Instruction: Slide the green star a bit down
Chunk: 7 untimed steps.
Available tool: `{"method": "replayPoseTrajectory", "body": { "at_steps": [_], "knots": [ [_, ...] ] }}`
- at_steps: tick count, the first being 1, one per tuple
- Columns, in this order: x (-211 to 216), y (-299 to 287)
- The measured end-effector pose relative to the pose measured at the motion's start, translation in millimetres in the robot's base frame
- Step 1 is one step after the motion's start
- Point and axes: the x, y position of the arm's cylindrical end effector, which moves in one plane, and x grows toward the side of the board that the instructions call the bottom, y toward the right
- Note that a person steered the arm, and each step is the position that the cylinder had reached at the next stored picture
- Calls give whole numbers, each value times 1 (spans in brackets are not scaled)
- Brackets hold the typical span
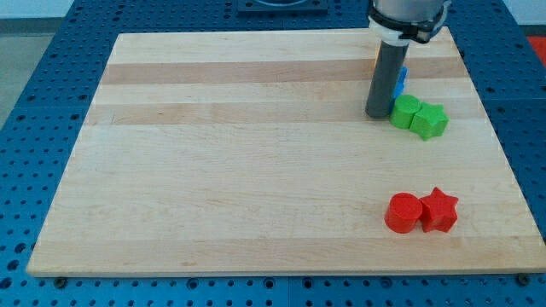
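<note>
There is no pincer on this arm, so no jaw state can be reported; it ends in a dark rod whose tip (378,115) rests on the board in the upper right of the frame.

Camera view: the tip stands just left of a pair of green blocks, close to touching the nearer one, a green block (406,111) of rounded form. The green star (430,121) lies against that block's right side, slightly lower. A blue block (400,81) and an orange sliver (376,53) show partly behind the rod. A red cylinder (403,212) and red star (439,210) sit touching at lower right, well apart from the greens.

Judgement: the approach step is in hand; the star is not yet pushed. The next move calls for placing the tip above the star, then pushing briefly towards the frame's bottom, without dragging its green neighbour.
</note>
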Motion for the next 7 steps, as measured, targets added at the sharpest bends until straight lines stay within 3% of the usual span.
{"method": "replayPoseTrajectory", "body": {
  "at_steps": [1,3,5,7],
  "knots": [
    [0,0],
    [60,0],
    [81,17],
    [96,133]
  ]
}}
